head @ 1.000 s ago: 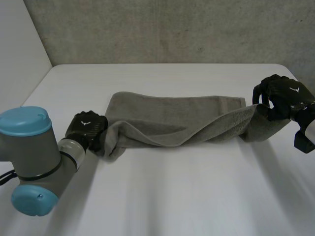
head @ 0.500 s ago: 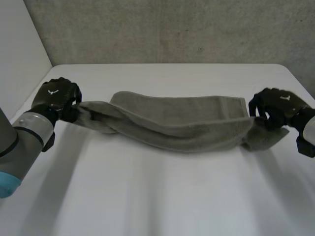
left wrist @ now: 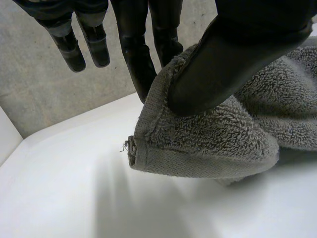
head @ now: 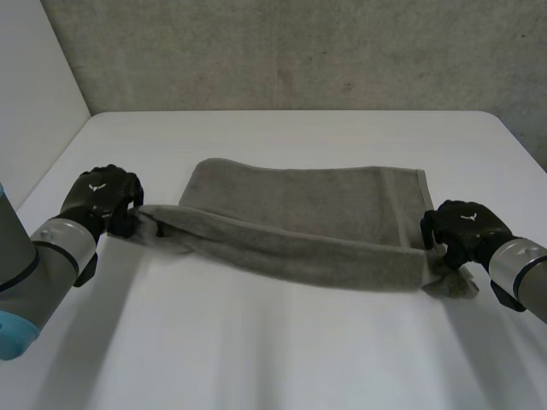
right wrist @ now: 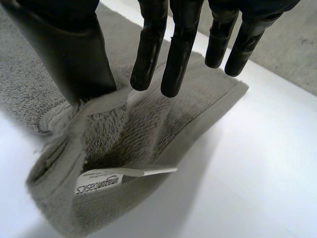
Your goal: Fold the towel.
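Observation:
A grey towel (head: 299, 213) lies lengthwise across the white table (head: 282, 342), its near long edge doubled over into a thick roll. My left hand (head: 101, 195) is at the towel's left end, lifted slightly. In the left wrist view its thumb (left wrist: 228, 64) pinches the towel corner (left wrist: 198, 144) against a finger. My right hand (head: 461, 226) is at the right near corner. In the right wrist view its fingers (right wrist: 151, 44) hang straight and spread above the towel (right wrist: 138, 129), which rests on the table with its white label (right wrist: 99, 186) showing.
A grey concrete wall (head: 299, 51) rises behind the table's far edge. My left arm (head: 34, 273) comes in along the table's left side and my right forearm (head: 521, 278) along its right side. Bare tabletop stretches in front of the towel.
The right hand has come down and nearer, set the towel's right end on the table and spread its fingers. The left hand keeps its pinch and has risen slightly.

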{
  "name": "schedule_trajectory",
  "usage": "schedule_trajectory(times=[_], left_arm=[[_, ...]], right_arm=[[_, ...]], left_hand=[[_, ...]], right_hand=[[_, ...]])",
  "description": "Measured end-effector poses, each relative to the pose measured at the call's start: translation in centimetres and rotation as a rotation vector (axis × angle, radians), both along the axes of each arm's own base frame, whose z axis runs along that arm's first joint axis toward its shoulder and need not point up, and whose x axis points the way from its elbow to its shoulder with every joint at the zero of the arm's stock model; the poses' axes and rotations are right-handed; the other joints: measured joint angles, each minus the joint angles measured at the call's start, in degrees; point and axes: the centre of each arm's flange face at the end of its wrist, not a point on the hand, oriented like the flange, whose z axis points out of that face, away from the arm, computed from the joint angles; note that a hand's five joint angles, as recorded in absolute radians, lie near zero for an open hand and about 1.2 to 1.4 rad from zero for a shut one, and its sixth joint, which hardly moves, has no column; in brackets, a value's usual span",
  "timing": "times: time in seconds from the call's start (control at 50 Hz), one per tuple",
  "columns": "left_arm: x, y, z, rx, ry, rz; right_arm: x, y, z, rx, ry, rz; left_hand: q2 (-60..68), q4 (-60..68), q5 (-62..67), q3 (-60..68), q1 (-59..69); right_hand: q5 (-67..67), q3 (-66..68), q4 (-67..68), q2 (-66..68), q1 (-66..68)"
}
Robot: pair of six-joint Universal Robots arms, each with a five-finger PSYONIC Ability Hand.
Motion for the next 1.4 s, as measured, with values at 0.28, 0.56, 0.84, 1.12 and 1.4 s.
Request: schedule_trajectory(times=[0.28,0.56,0.84,1.12,1.4], left_arm=[[0.1,-0.2,-0.1,0.002,-0.001,0.006],[0.9,-0.8,0.1,-0.007,0.001,0.03],[0.8,-0.1,0.6,-0.011,0.002,0.023],[-0.7,-0.8,0.7,-0.031,-0.013,-0.054],[-4.4,-11.3,5.9,-0.385,-0.177,-0.064]], right_arm=[[-0.4,2.2,-0.3,0.158,0.041,0.025],[-0.5,3.0,-0.7,0.177,0.118,0.07],[-2.0,0.8,4.3,-0.032,0.075,0.063],[0.0,-0.1,2.9,0.016,0.143,0.206],[4.8,-9.8,14.9,-0.565,0.023,0.178]], left_hand=[[0.0,0.0,0.0,0.0,0.0],[0.0,0.0,0.0,0.0,0.0],[0.0,0.0,0.0,0.0,0.0],[0.0,0.0,0.0,0.0,0.0],[0.17,0.0,0.24,0.0,0.12]], right_hand=[[0.97,0.0,0.0,0.0,0.43],[6.08,0.0,0.0,4.65,5.86],[29.44,0.0,0.0,25.94,28.47],[29.44,0.0,0.0,25.96,28.47],[29.44,0.0,0.0,25.97,28.49]])
